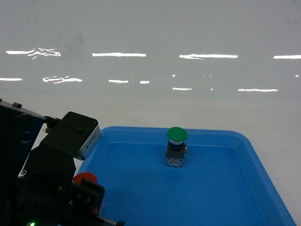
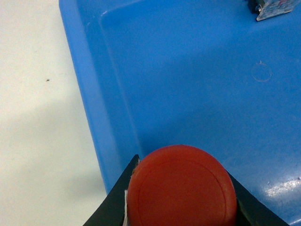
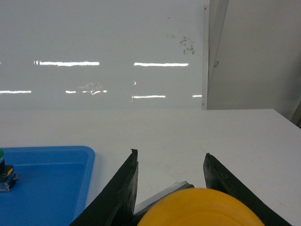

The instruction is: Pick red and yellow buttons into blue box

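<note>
The white desk carries one shallow blue tray with rounded corners, and it fills the near right of the head view. Its near edge is cut off by the frame and its near left corner is hidden behind the left arm. One switch stands in the tray, toward its far side: a green-capped button on a black body with a clear base, upright. In the right wrist view only a sliver of it shows at the left edge. The deep blue box appears in no view.

Three buttons can be counted: one green, one red, one yellow.

The left pincer sits at the tray's near left edge, clamped on the red button. The red cap fills the space between the two black fingers in the wrist view. In the head view only part of the red cap peeks out beside the arm.

The right pincer hangs over bare desk to the right of the tray, outside the head view. The yellow button rests between its fingers, cap cut off by the bottom edge, a grey part of its body showing just behind. Its fingers close against the cap.
</note>
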Controlling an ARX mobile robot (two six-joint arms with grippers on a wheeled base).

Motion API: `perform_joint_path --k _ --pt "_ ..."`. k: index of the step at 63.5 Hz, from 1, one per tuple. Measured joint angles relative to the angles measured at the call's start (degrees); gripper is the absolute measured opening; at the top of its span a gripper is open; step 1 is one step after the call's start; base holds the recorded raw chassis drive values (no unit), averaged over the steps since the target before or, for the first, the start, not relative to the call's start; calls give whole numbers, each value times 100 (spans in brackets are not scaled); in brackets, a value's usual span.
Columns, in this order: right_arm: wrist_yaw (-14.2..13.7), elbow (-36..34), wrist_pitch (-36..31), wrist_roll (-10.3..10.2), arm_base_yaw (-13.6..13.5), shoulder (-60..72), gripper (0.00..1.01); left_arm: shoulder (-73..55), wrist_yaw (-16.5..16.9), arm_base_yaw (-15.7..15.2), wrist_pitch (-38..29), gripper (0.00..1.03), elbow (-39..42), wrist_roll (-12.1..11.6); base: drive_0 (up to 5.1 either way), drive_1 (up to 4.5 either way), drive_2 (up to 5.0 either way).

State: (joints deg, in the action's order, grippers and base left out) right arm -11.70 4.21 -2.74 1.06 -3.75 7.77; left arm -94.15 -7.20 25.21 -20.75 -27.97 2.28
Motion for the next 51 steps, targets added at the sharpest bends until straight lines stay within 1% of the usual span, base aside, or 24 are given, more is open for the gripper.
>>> perform_joint_path --k 3,5,9,11,16,19,21,22,24,30,34,39,47,51 --pt "0 0 0 0 0 0 38 98 0 -24 -52 31 70 -44 0 0 0" --pt "0 0 -2 -2 0 0 38 299 -11 -90 -138 31 162 -122 0 0 0" --pt "0 0 0 0 0 0 38 824 -13 -291 -188 31 247 -160 0 0 0" --pt "0 0 0 0 0 0 38 1163 -13 -424 -341 31 293 -201 0 0 0" --pt "0 0 -2 0 0 0 38 1742 -4 -616 -225 31 293 -234 0 0 0" --pt "0 0 0 0 0 0 38 2105 -109 -739 -374 31 387 -273 0 0 0" --pt "0 0 -2 -2 0 0 38 2385 -96 -837 -238 31 426 -271 0 0 0" --pt "0 0 -2 0 0 0 38 2562 -144 -892 -208 31 483 -273 0 0 0" --pt "0 0 0 0 0 0 38 2706 -258 -916 -326 31 579 -293 0 0 0" --pt "0 0 -2 0 0 0 38 2997 -328 -1014 -319 31 719 -321 0 0 0" --pt "0 0 -2 -2 0 0 38 3187 -474 -1034 -304 31 828 -376 0 0 0" --pt "0 0 0 -2 0 0 38 3429 -654 -1060 -227 31 946 -376 0 0 0" --pt "0 0 0 -2 0 0 38 3897 -914 -920 -184 31 1134 -433 0 0 0" --pt "0 0 -2 -2 0 0 38 4221 -1027 -765 -15 31 1222 -457 0 0 0"
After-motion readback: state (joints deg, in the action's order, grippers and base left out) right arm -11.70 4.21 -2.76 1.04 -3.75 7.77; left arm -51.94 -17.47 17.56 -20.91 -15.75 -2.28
